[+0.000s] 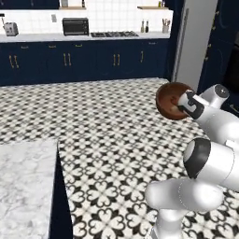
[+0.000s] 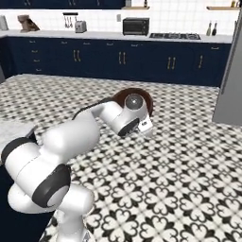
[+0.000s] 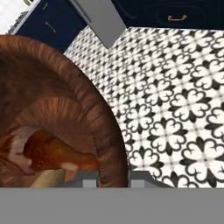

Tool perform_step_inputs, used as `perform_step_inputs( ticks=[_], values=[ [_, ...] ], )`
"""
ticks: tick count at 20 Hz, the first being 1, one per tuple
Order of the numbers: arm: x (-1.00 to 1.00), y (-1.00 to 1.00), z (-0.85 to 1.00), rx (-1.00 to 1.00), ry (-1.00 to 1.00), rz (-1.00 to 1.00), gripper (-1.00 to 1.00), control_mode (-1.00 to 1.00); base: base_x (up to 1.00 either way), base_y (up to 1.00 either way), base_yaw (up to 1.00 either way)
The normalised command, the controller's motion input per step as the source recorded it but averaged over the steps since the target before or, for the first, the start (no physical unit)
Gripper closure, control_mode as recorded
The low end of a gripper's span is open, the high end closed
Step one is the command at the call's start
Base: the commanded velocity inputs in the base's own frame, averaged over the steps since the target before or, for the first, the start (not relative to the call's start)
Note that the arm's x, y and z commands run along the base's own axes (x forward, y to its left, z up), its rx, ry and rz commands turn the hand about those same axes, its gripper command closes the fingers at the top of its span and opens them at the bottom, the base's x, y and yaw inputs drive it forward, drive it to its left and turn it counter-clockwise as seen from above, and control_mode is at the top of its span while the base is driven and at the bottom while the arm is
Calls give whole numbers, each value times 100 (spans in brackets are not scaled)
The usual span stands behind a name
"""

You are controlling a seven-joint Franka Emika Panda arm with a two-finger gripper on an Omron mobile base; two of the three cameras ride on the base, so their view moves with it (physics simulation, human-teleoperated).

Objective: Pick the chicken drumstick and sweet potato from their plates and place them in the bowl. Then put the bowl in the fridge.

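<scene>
Tool (image 1: pixel 183 103) first, in the left base view: it is clamped on the rim of the round dark reddish-brown glossy bowl (image 1: pixel 169 99), which hangs in the air above the black-and-white patterned tile floor (image 1: pixel 107 135), tipped so its hollow faces the camera. Just behind and to the right of the bowl stands the tall grey metallic fridge (image 1: pixel 196 42). A white marble worktop (image 1: pixel 25 186) fills the lower left corner, and a row of navy cabinets with gold handles (image 1: pixel 70 60) runs along the back wall.

From the right base view the white arm (image 2: pixel 80 137) reaches forward and hides most of the bowl (image 2: pixel 142 97) — only a dark brown arc of rim shows above the wrist. The fridge (image 2: pixel 231 80) is at the right edge, well apart from the bowl.

In the hand view the two finger tips (image 3: pixel 89 181) sit on either side of the bowl's wall (image 3: pixel 87 105), closed on it. Inside the bowl lies the small reddish-brown chicken drumstick (image 3: pixel 48 151), its thin bone end pointing toward the tips, and a pale olive-tan bit of the sweet potato (image 3: pixel 48 179) lies just beside it. The fridge's grey corner (image 3: pixel 103 19) shows at the top, beyond the tiles.
</scene>
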Motion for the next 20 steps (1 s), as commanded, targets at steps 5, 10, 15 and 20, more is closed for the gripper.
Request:
perform_step_inputs(
  ticks=[5, 10, 15, 20],
  values=[
    [0, 0, 0, 0, 0, 0, 100, 100, 100, -82, 0],
    [0, 0, 0, 0, 0, 0, 100, 100, 100, -66, -1],
    [0, 0, 0, 0, 0, 0, 100, 100, 100, -7, -3],
    [0, 0, 0, 0, 0, 0, 100, 100, 100, 13, -2]
  ],
)
